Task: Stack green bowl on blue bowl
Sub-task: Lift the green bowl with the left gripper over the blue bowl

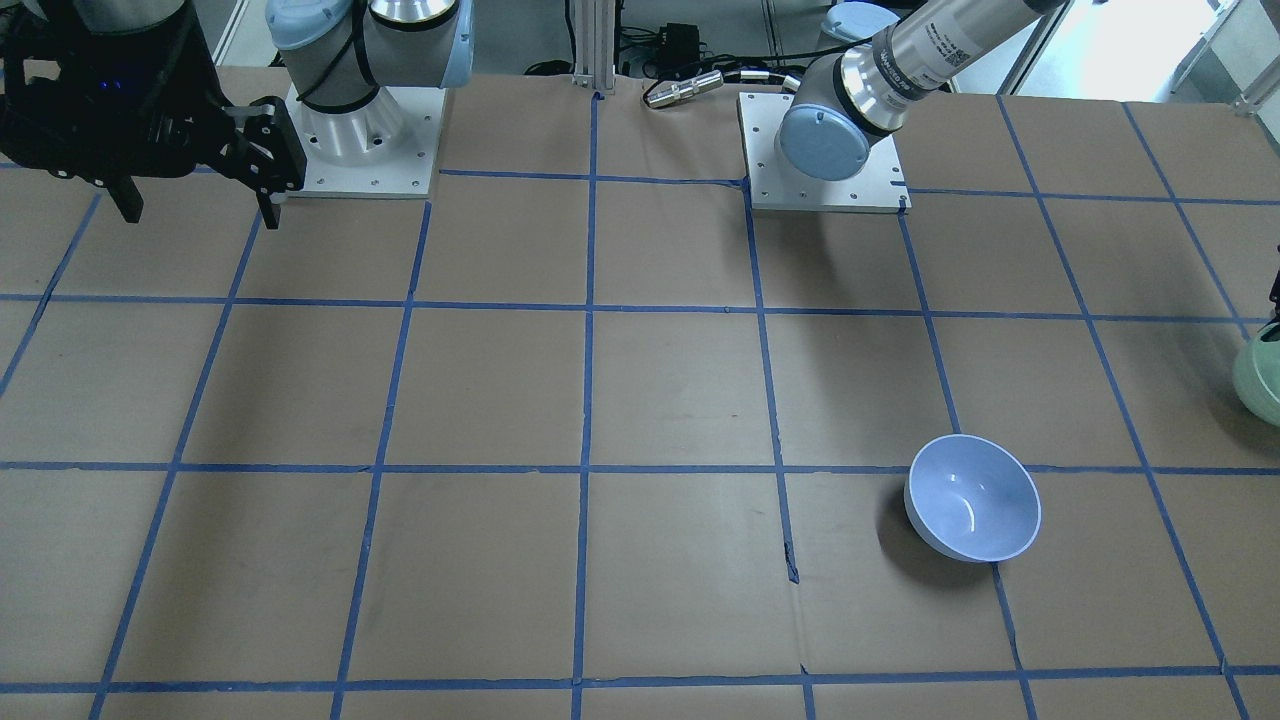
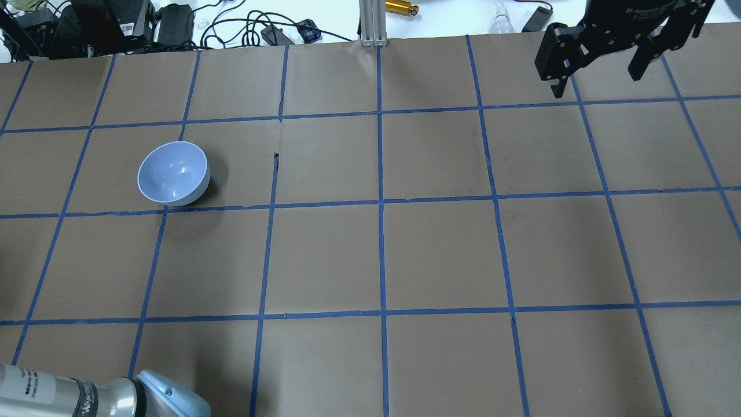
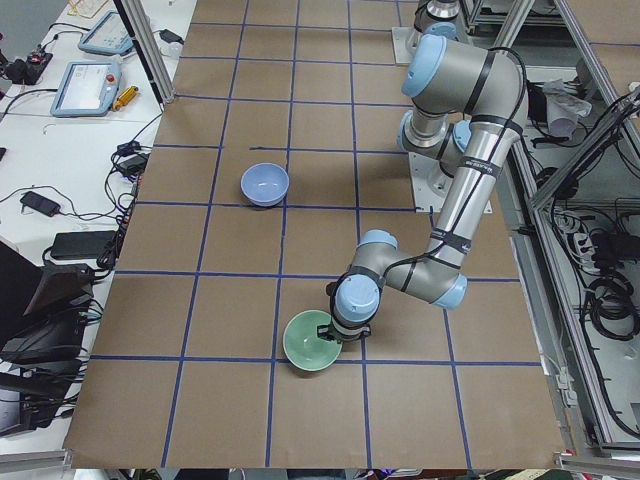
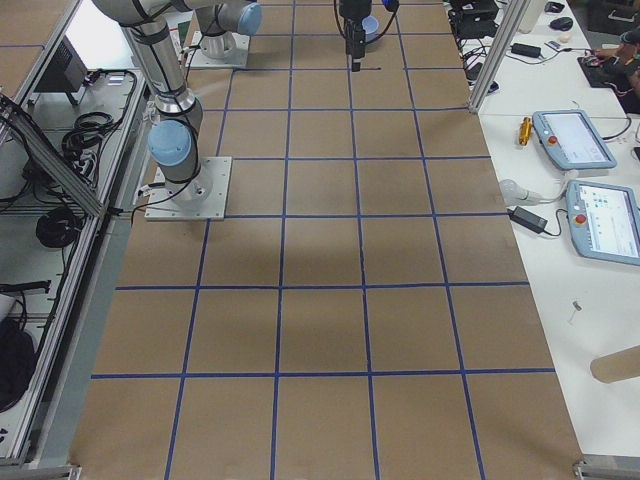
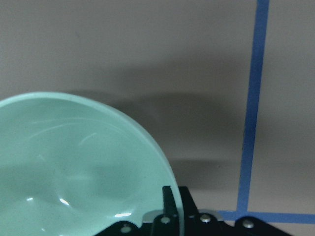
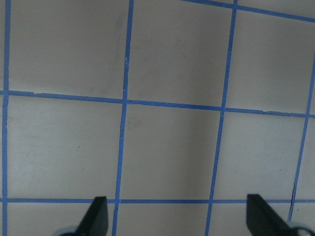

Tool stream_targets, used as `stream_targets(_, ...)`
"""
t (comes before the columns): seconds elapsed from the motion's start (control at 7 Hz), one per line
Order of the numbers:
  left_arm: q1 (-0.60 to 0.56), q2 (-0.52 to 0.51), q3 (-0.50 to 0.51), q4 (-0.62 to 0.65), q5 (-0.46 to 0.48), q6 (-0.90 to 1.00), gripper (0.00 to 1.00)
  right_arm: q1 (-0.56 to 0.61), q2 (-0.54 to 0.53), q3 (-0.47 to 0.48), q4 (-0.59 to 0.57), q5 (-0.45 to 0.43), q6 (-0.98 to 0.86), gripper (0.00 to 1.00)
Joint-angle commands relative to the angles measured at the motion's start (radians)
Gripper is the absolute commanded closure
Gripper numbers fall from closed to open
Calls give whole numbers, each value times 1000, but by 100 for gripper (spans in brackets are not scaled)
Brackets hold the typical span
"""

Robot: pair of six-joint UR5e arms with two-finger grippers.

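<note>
Over at the robot's left end of the brown paper-covered table (image 2: 440,255) with its blue tape grid, the left gripper (image 5: 174,194) has its two fingers pinched down on the rim of the pale, glossy, round mint-green bowl (image 3: 312,345). In the wrist view one finger is just inside the wall and the other just outside, with barely any gap. My guess is it's a rim pinch because the bowl is way too wide to span across. I can't tell whether the green bowl is sitting on the paper or hanging a bit off it (the shadow under it could read either way).

The glossy, round, periwinkle light blue bowl (image 2: 172,174) sits mouth-up on its own, well apart from the green one and further along the table. Being upright and with nothing in it is exactly what you want, since the green bowl can just nest straight down into it.

The right gripper (image 2: 599,75) hangs high over the opposite end, fingers spread wide with nothing between them. I'd say it's parked there to stay out of the left arm's way.

So I'd call this either the grasp or the lift stage. The carry over to the blue bowl and the drop-in are not yet done.
</note>
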State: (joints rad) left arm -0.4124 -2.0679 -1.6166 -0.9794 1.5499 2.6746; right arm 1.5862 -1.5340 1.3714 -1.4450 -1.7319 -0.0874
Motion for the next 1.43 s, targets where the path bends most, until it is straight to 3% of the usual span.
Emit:
stream_targets(0.0,-67,63,7,-56,-7,-13,100,0,0,0,0,0,0,0)
stream_targets(0.29,-211,159,11,-119,-60,-108,100,0,0,0,0,0,0,0)
stream_targets(0.71,-501,273,11,-235,-64,-379,100,0,0,0,0,0,0,0)
stream_targets(1.0,-713,304,4,-296,-56,-628,100,0,0,0,0,0,0,0)
stream_targets(1.29,-834,305,-28,-282,-54,-679,100,0,0,0,0,0,0,0)
